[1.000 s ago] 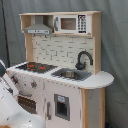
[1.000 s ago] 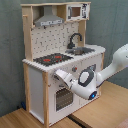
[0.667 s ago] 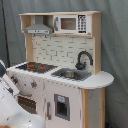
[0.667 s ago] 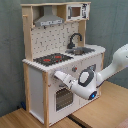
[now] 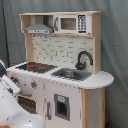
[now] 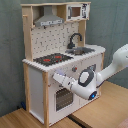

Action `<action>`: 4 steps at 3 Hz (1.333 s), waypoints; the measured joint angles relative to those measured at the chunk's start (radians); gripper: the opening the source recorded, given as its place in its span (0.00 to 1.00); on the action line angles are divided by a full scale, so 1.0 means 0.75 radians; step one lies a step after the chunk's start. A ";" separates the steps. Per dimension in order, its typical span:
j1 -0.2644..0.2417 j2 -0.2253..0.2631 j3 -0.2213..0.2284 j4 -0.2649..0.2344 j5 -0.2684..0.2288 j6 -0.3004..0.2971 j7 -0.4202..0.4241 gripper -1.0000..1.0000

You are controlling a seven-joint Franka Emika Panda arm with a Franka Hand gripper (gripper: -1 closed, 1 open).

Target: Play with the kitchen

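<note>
Both exterior views show the hand at the kitchen front; grip unreadable.

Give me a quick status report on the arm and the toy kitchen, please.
Gripper at the kitchen front, by the oven door. Nothing in the way.
</note>
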 joint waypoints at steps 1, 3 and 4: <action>0.000 -0.001 0.000 0.000 0.000 -0.001 -0.140 0.00; 0.001 -0.009 0.000 0.000 -0.001 -0.016 -0.443 0.00; 0.002 -0.019 0.001 0.001 -0.004 -0.031 -0.579 0.00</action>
